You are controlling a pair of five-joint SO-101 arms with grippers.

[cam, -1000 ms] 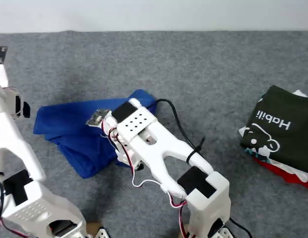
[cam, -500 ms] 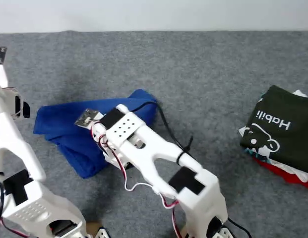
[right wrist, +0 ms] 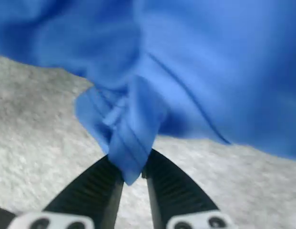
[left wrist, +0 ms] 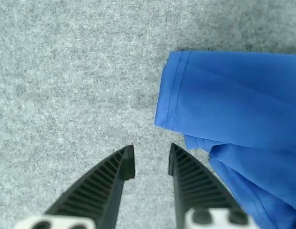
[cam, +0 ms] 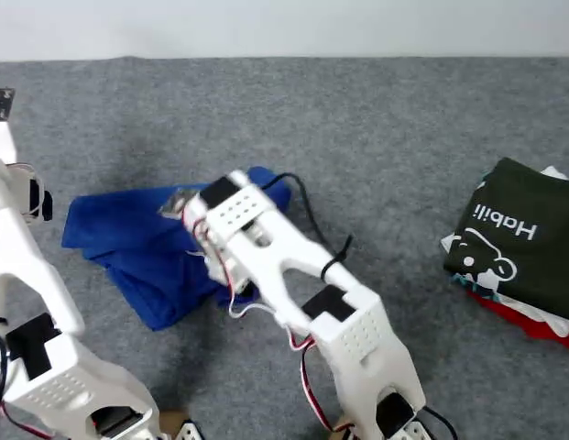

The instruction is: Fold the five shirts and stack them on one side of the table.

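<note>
In the high view, the right arm (cam: 293, 275) covers the right part of the blue shirt (cam: 128, 243). The frame's right edge cuts off the stack of folded shirts (cam: 518, 243). In the right wrist view, the shirt's folds are blurred.

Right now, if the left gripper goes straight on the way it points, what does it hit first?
Most likely the bare grey table cover, which the left gripper points down at. The hemmed edge of the blue shirt lies beside that line and might get brushed; depth is hard to judge.
</note>
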